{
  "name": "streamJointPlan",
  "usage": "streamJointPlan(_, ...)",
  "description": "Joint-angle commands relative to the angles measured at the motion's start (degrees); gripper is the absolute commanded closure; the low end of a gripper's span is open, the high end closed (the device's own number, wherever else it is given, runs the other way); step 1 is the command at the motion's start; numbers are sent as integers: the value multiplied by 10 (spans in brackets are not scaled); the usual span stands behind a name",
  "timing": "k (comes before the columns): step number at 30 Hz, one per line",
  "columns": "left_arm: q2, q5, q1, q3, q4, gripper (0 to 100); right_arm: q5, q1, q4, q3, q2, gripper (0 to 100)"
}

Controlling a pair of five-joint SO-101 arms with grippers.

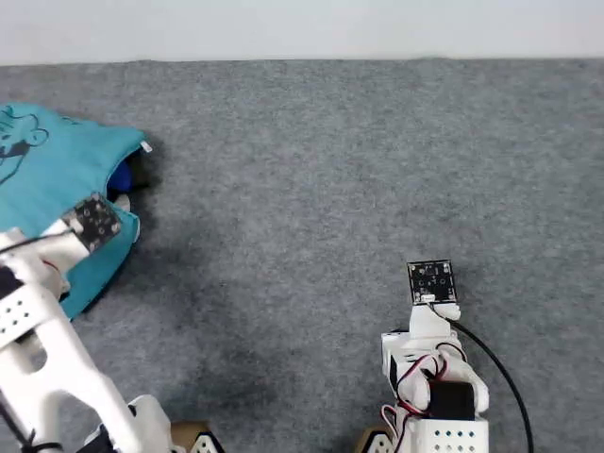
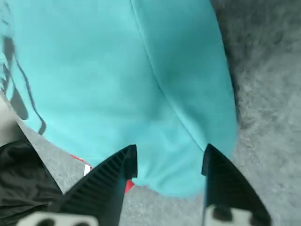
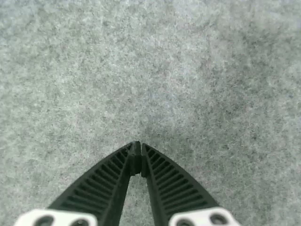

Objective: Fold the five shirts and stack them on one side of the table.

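Note:
A folded teal shirt (image 1: 52,179) lies on top of a pile at the table's far left, with a blue garment (image 1: 123,177) showing at its edge. My left gripper (image 2: 169,157) hangs open just above the teal shirt (image 2: 117,80), near its rounded edge; a red shirt edge (image 2: 128,186) and a black one (image 2: 21,181) peek out beneath. The left arm (image 1: 90,222) stands over the pile's near corner. My right gripper (image 3: 138,157) is shut on nothing above bare grey carpet, with its arm (image 1: 431,283) low at the front, right of centre.
Grey carpet (image 1: 340,170) covers the whole table from the pile to the right edge. A pale wall (image 1: 302,28) runs along the back.

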Motion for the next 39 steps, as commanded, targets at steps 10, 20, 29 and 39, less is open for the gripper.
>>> streamJointPlan(10, -13, -84, -29, 95, -88, 775, 5, 2, 0, 8, -8, 989)
streamJointPlan(20, -14, -85, -25, 207, -261, 906, 5, 2, 0, 8, -8, 989)
streamJointPlan(29, -19, -80, -28, 201, -342, 995, 5, 2, 0, 8, -8, 989)
streamJointPlan(39, -19, 48, -20, 37, -342, 995, 5, 2, 0, 8, -8, 989)
